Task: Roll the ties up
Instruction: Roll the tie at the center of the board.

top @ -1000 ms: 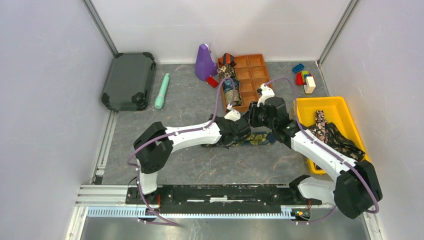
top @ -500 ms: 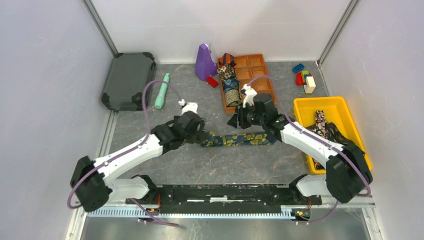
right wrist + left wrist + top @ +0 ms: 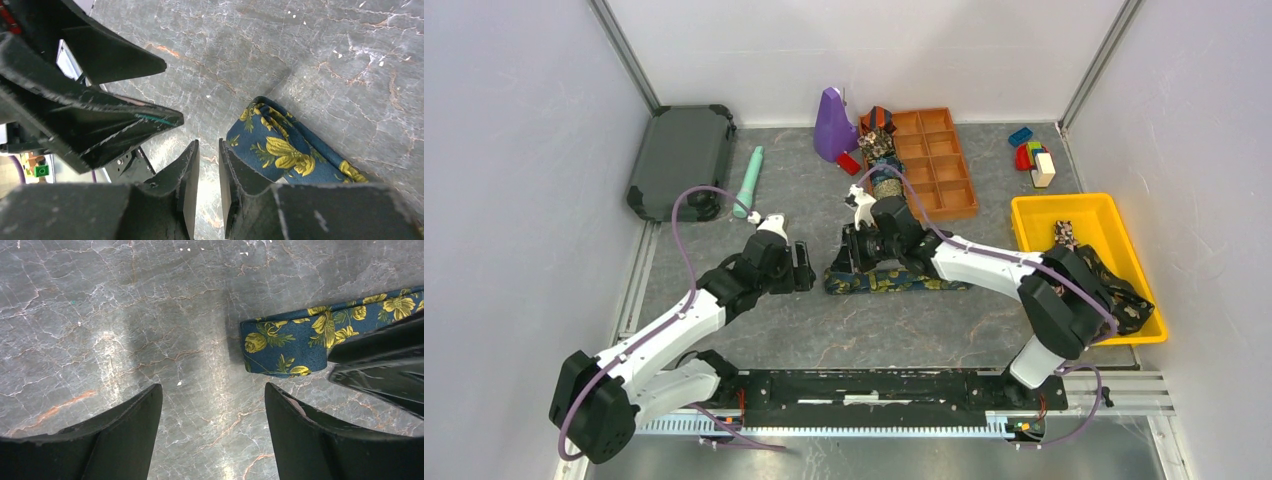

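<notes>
One navy-gold tie (image 3: pixel 899 281) lies flat mid-table, its folded end between two grippers. The right gripper (image 3: pixel 208 145) is nearly closed and empty beside it; the left gripper (image 3: pixel 212 395) gapes wide, empty. Four rolled ties (image 3: pixel 880 143) sit in one orange tray (image 3: pixel 939 150).

White long parts, fat black joints on left arm (image 3: pixel 664 330), right arm (image 3: pixel 984 268). Thin purple cable (image 3: pixel 694 190) loops along each. Small white cap (image 3: pixel 771 222) by each wrist. Black pointy fingers (image 3: pixel 300 440), rough edges, on left end effector (image 3: pixel 212 390), right end effector (image 3: pixel 207 145).
</notes>
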Robot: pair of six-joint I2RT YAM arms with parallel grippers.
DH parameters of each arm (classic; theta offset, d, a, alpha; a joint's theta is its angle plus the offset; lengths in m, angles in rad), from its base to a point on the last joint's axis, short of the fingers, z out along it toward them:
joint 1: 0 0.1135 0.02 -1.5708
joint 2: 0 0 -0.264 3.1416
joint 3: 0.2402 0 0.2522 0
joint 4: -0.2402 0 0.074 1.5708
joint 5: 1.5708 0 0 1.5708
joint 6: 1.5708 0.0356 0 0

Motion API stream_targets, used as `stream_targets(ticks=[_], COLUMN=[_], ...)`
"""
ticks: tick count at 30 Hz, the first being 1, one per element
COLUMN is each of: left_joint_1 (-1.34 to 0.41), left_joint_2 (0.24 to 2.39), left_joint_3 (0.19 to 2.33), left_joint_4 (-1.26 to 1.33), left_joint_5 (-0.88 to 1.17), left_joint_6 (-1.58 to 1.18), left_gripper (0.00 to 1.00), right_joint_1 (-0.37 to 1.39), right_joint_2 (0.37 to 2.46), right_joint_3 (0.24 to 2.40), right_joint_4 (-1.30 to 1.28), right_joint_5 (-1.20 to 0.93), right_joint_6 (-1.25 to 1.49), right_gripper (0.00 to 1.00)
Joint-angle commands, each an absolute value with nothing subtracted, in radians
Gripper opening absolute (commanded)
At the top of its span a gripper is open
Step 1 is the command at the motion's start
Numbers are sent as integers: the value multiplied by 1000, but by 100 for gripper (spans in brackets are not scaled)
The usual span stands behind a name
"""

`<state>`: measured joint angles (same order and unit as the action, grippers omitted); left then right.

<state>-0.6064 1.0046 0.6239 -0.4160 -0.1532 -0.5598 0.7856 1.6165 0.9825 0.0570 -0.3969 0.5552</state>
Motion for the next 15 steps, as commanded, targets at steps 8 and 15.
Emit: stream_targets(ticks=[8, 15], left_joint_1=[-595, -592], left_joint_2=[974, 982], left_joint_3=[609, 601], left_joint_4=[-339, -320], left_joint_5=[-104, -91], left_joint_6=[-588, -590], left_gripper=[80, 80], right_joint_1=[811, 803], right_joint_2=[1733, 1741], right_joint_3=[1052, 1018], right_joint_4=[68, 47], right_joint_5=[-324, -285], right_joint_6=[542, 502], right_gripper=[25, 24])
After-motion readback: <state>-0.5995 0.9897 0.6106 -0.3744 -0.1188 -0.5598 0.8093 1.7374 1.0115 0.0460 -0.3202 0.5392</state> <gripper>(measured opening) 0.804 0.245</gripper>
